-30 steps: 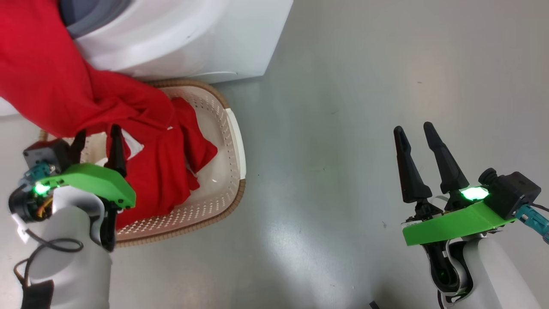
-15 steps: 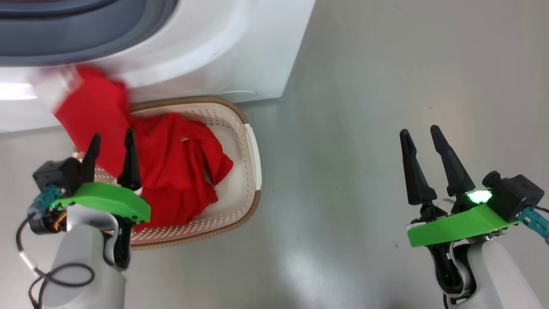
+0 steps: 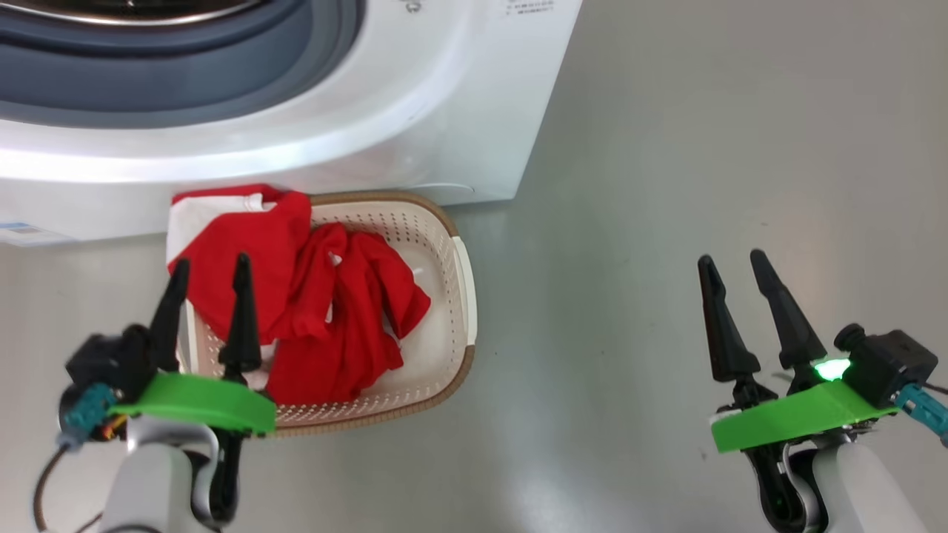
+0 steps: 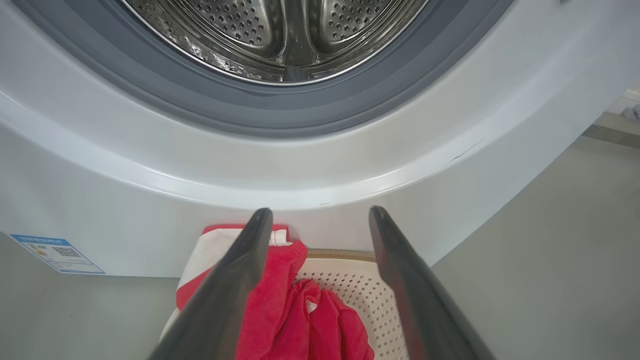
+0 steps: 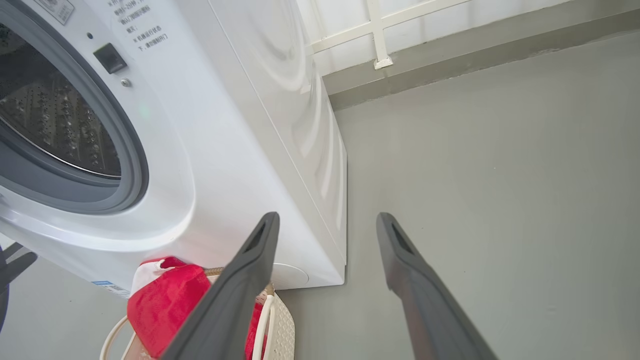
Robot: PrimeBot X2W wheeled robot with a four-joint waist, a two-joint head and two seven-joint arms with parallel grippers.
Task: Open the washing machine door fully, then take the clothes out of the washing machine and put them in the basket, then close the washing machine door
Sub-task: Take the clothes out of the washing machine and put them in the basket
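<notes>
- Clothes (image 3: 318,311) lay heaped in the basket (image 3: 465,296), which sat on the floor (image 3: 629,222) right against the foot of the washing machine (image 3: 415,111). One red-and-white fold hung over the rim on the machine's side.
- Drum (image 4: 280,35) looked bare (as far as its visible part told), so unloading seemed done. Shutting the door was judged the step left.
- Left gripper (image 3: 210,260) hovered at the basket's left end, jaws spread, holding nothing. Right gripper (image 3: 731,258) hung well apart over the floor, jaws spread likewise.
- Basket and overhanging fold sat below the opening and might foul the door's swing.
</notes>
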